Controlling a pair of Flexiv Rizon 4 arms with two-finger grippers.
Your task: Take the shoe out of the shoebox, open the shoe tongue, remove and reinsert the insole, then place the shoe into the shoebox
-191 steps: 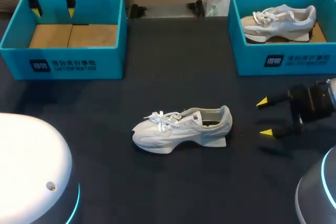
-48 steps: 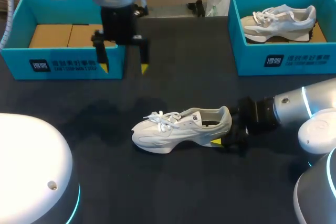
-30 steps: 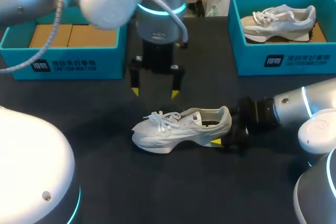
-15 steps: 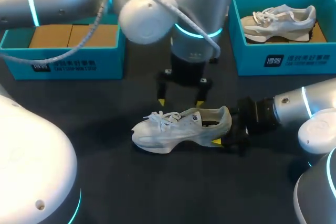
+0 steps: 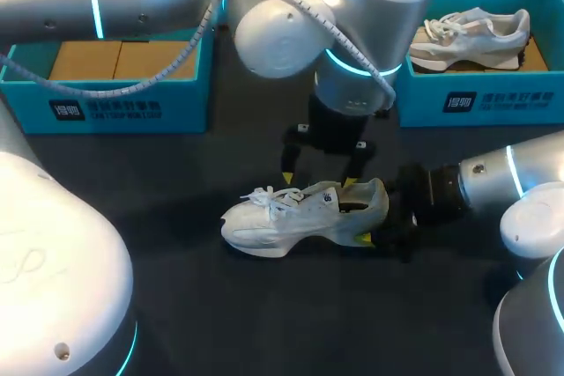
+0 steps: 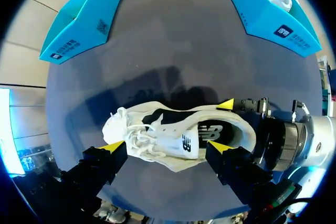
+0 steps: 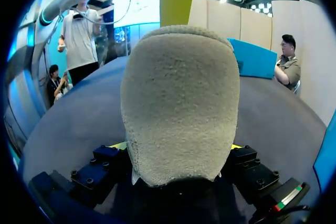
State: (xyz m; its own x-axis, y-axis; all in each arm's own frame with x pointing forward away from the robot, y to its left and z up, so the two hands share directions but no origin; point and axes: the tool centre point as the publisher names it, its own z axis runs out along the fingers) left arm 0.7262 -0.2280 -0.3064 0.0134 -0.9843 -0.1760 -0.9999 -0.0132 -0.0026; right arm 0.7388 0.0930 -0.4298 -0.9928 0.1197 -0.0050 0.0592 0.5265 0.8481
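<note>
Gripping white shoe (image 5: 300,213) by the heel with right gripper (image 5: 377,217), fingers pressed on both sides; hovering above its tongue with left gripper (image 5: 317,180), fingers spread wide.

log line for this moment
white shoe on table | right fingers shut on heel | left fingers open above tongue

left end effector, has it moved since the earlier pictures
Yes. The left end effector has come from above the left box, rightward and nearer across the table, and is now just over the shoe.
</note>
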